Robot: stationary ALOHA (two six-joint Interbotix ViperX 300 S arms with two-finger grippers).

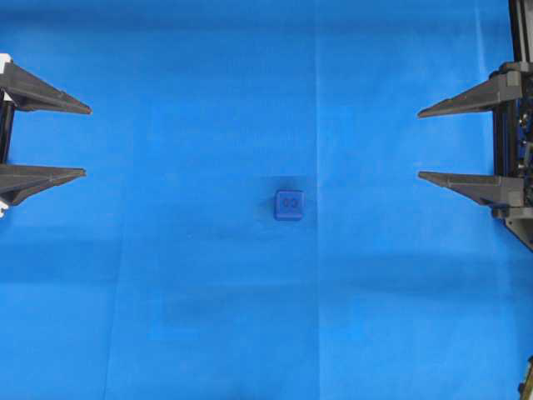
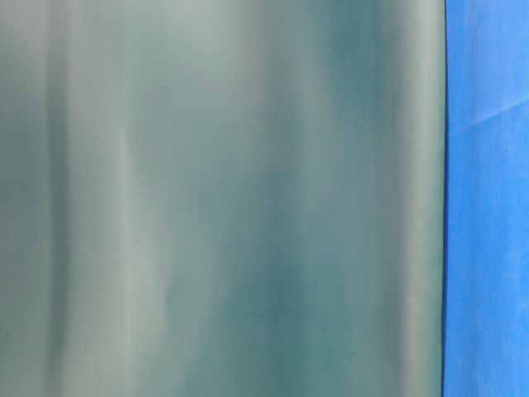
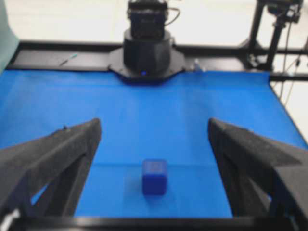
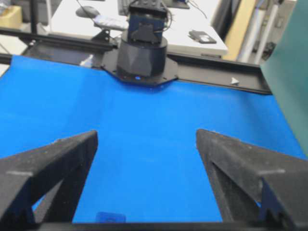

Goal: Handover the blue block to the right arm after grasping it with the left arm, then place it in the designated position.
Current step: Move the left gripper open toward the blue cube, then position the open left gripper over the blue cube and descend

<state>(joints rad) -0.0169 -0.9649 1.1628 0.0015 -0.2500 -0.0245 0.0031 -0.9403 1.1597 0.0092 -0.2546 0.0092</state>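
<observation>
From my left wrist camera I see the left gripper (image 3: 154, 139) with its two black fingers spread wide apart and nothing between them. Well beyond and far below their tips the blue block (image 3: 154, 177) sits upright on the blue cloth (image 3: 154, 106), touching neither finger. Farther off, at the cloth's far edge, I see the right arm's black base (image 3: 147, 50) on a black frame.

My right wrist camera shows the right gripper (image 4: 147, 139) equally wide apart and holding nothing; the block (image 4: 110, 217) barely shows at the bottom edge. Beyond stands the left arm's base (image 4: 143, 55), then a desk (image 4: 154, 36) with small items.

From overhead, the block (image 1: 288, 204) lies near the cloth's (image 1: 208, 317) middle, well apart from the left gripper (image 1: 86, 140) and the right gripper (image 1: 419, 143). The table-level view is mostly filled by a blurred grey-green sheet (image 2: 223, 198), with cloth only along its right edge.
</observation>
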